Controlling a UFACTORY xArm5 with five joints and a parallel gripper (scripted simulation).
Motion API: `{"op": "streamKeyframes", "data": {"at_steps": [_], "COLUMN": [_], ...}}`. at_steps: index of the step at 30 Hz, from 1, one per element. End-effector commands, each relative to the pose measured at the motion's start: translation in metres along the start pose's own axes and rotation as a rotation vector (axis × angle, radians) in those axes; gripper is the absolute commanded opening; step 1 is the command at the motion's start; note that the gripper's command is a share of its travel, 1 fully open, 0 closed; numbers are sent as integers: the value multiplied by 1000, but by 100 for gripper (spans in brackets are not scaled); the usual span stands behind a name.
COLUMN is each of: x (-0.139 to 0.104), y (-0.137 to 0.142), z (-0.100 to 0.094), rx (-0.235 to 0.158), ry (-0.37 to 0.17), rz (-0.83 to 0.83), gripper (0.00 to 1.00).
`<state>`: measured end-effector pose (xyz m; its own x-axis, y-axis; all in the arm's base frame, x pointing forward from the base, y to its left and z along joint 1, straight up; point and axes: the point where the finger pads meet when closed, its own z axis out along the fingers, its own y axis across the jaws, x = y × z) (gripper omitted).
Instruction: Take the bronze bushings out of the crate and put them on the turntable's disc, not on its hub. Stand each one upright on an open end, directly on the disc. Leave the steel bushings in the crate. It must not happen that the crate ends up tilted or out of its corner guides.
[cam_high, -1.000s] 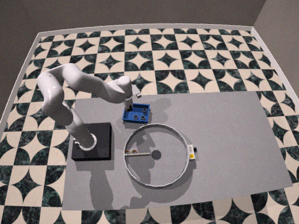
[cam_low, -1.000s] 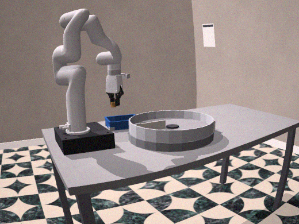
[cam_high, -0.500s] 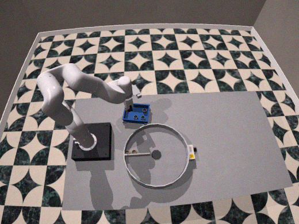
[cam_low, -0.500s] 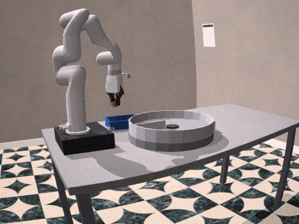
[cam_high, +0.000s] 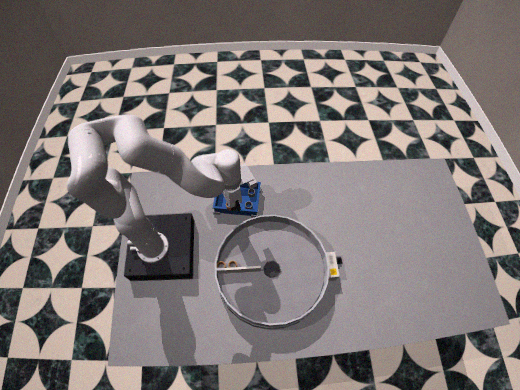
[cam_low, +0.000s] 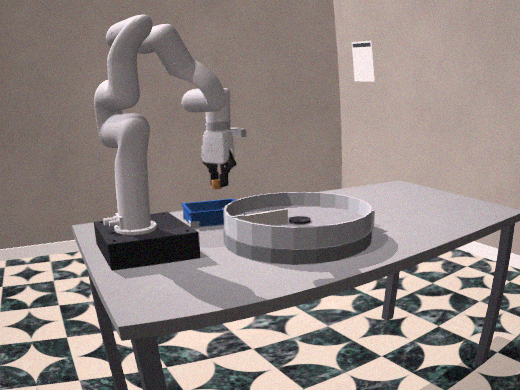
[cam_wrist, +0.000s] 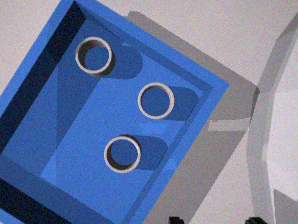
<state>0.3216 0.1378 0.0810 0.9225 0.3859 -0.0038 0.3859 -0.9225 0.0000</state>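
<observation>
My gripper (cam_high: 233, 205) (cam_low: 218, 182) (cam_wrist: 215, 221) is shut on a bronze bushing (cam_low: 216, 184) and holds it above the blue crate (cam_high: 242, 211) (cam_low: 206, 216) (cam_wrist: 82, 142). The held bushing is out of sight in the wrist view. Three steel bushings (cam_wrist: 93, 38) (cam_wrist: 156, 84) (cam_wrist: 122, 171) stand upright on the crate floor; no bronze one shows there. Two bronze bushings (cam_high: 221, 263) (cam_high: 233, 263) stand on the turntable's disc (cam_high: 300, 295) (cam_low: 332, 217), beside the divider and near the left rim. The dark hub (cam_high: 271, 269) (cam_low: 300, 220) is at the disc's centre.
A high round wall (cam_high: 328, 287) (cam_low: 300, 236) (cam_wrist: 255, 150) surrounds the disc. A thin divider (cam_high: 245, 269) (cam_low: 270, 216) runs from the wall towards the hub. A small box with a yellow label (cam_high: 333, 265) is at the turntable's right side. The black robot base (cam_high: 175, 270) (cam_low: 155, 252) stands left.
</observation>
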Motion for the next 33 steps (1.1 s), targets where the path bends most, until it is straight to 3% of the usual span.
{"op": "streamKeyframes", "data": {"at_steps": [1,10,18,33], "x": [7,12,13,13], "y": [60,149,168,168], "z": [-1,-1,-1,-1], "rx": [0,0,0,0], "ry": [4,3,3,3], "rz": [-4,-4,-4,-4], "gripper": [0,0,0,0]}}
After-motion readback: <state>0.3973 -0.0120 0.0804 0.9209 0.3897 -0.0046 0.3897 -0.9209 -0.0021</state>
